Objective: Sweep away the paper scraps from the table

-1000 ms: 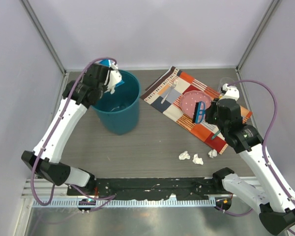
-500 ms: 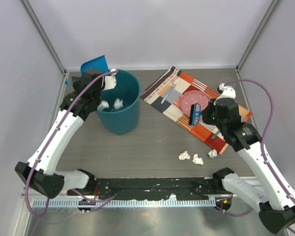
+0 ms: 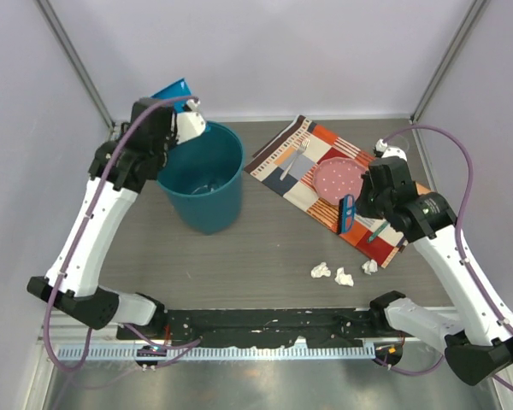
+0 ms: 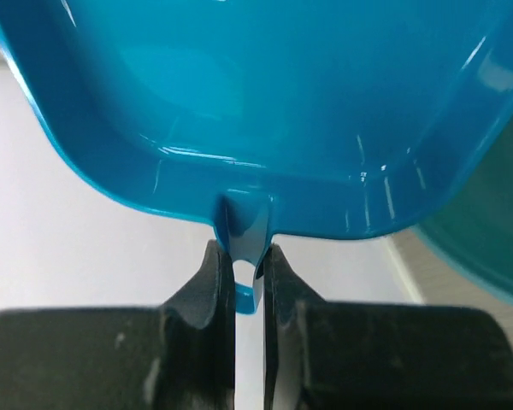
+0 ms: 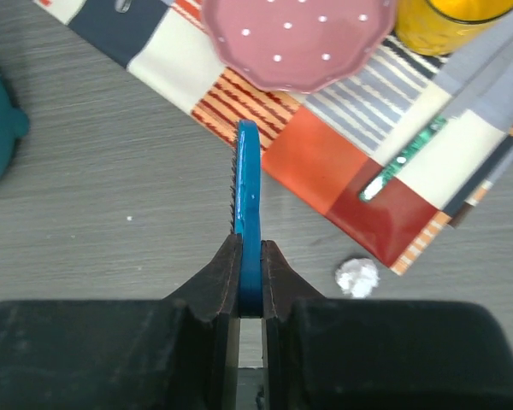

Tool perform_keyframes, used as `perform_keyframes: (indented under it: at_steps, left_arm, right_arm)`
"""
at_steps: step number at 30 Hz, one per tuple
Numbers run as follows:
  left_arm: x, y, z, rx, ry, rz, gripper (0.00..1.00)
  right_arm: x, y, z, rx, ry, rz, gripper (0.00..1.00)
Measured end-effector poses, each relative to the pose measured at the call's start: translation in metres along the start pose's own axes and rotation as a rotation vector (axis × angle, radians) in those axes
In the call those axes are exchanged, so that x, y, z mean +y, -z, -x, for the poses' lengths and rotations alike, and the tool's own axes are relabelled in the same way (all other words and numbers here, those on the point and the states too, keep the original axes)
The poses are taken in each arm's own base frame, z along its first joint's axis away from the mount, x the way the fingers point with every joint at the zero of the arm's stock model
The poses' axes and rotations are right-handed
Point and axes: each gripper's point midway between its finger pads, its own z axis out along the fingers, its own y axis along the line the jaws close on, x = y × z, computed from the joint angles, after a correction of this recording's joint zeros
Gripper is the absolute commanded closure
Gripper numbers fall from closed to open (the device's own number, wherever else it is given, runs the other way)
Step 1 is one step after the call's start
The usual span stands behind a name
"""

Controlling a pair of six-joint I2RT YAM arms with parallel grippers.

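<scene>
Paper scraps (image 3: 344, 276) — three | left claw (image 4: 250, 256) clamps dustpan (image 4: 265, 102) | right claw (image 5: 250, 254) clamps brush (image 5: 247, 184)

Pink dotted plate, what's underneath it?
The round pink dotted plate lies on the striped orange patchwork placemat, whose squares show beside it. Whatever sits directly beneath the plate is covered.

Pale lilac walls (image 3: 265, 51), grey corner posts (image 3: 75, 61)

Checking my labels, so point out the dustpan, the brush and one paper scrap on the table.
dustpan (image 4: 265, 102): left wrist view, pan body above the handle.
brush (image 5: 247, 196): right wrist view, blue spine.
paper scrap (image 3: 344, 277): top view, middle wad of three.
</scene>
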Motion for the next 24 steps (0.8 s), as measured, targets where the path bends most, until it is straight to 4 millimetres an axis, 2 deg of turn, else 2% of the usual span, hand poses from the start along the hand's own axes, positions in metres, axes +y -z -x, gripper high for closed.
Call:
perform_keyframes:
  at_steps: [3, 5, 6, 9, 14, 17, 21, 24]
  left_arm:
    - [0.004, 0.021, 0.032, -0.156, 0.159, -0.126, 1.00]
    - [-0.005, 0.038, 0.051, -0.244, 0.223, -0.206, 1.00]
    - [-0.017, 0.049, 0.060, -0.282, 0.238, -0.252, 1.00]
    - [-0.077, 0.079, 0.086, -0.361, 0.160, -0.434, 1.00]
    - [-0.191, 0.111, 0.100, -0.346, -0.066, -0.728, 1.00]
    - [-0.236, 0.120, 0.095, -0.306, -0.129, -0.860, 1.00]
    - [-0.285, 0.130, 0.079, -0.240, -0.216, -0.982, 1.00]
    - [-0.318, 0.141, 0.070, -0.209, -0.286, -1.062, 1.00]
  right_arm:
    - [-0.015, 0.004, 0.002, 0.008, 0.022, -0.086, 0.99]
    - [-0.032, 0.004, 0.002, 0.009, 0.046, -0.177, 0.99]
    - [-0.042, 0.005, 0.001, 0.011, 0.064, -0.233, 0.99]
    - [-0.062, 0.008, 0.003, 0.008, 0.127, -0.336, 0.99]
    - [-0.082, 0.014, 0.014, -0.004, 0.317, -0.420, 0.99]
    - [-0.094, 0.011, 0.009, 0.038, 0.446, -0.462, 0.99]
    - [-0.106, 0.005, -0.020, 0.150, 0.594, -0.447, 0.99]
    - [-0.115, 0.009, -0.048, 0.229, 0.688, -0.399, 0.99]
